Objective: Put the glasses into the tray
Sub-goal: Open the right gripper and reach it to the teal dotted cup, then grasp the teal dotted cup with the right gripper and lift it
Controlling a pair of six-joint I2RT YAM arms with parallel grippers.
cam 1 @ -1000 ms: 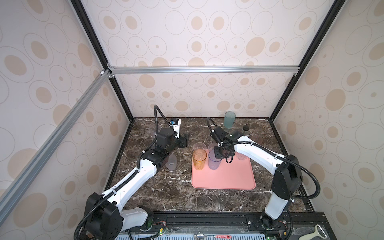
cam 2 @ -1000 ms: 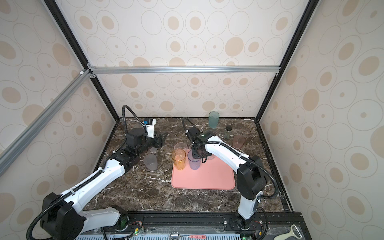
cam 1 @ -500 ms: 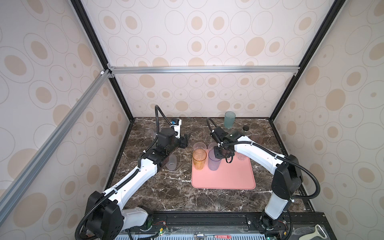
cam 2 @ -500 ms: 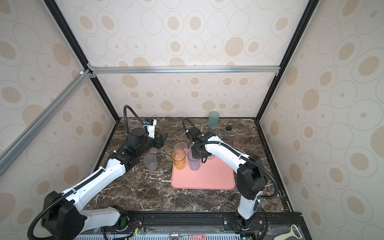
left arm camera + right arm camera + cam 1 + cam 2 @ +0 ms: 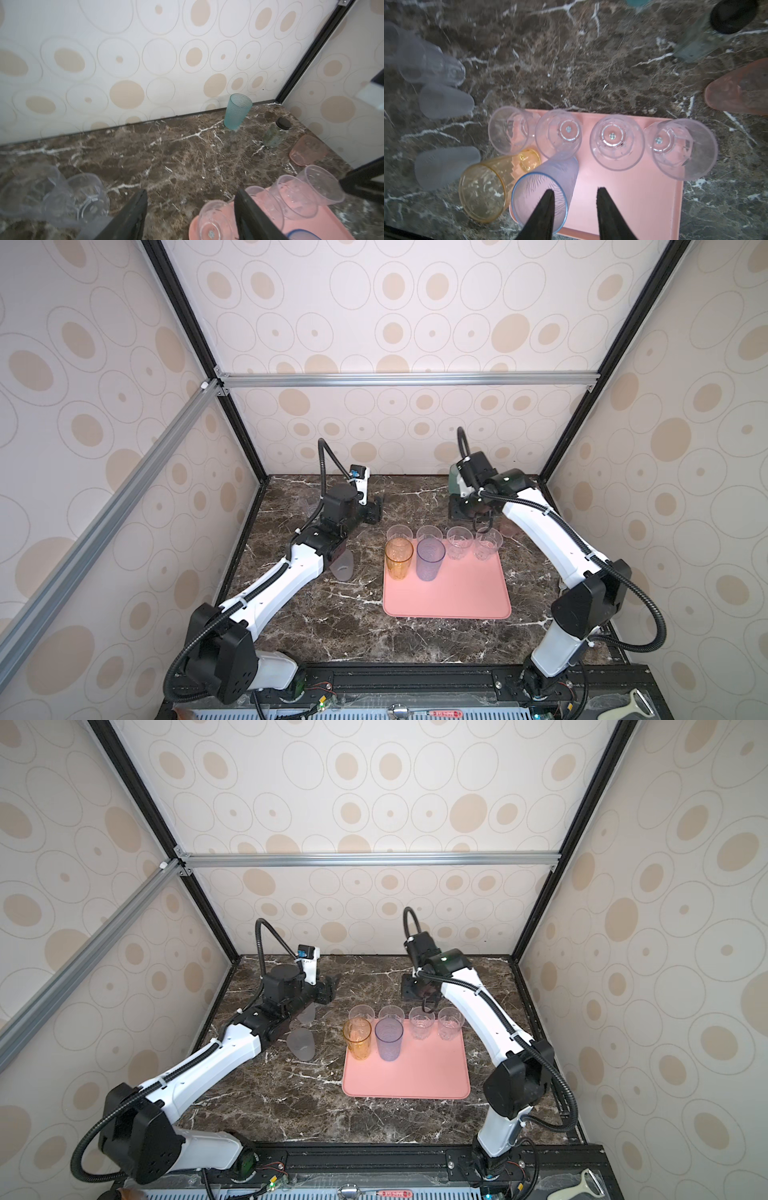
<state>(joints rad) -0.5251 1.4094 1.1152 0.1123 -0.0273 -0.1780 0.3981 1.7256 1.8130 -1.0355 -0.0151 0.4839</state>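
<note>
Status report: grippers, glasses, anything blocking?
Left gripper open, right gripper open, both empty. Six glasses on tray. Teal glass, pink glass, frosted glasses off tray. Nothing blocking.

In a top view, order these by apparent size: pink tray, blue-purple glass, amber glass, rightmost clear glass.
1. pink tray
2 and 3. blue-purple glass and amber glass: nearly alike, not ranked
4. rightmost clear glass, clearly shorter

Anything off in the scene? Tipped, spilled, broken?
Nothing visibly spilled or broken on the tray. One oddball: a black-lidded jar standing between the teal glass and the pink glass. It is not a tumbler.
</note>
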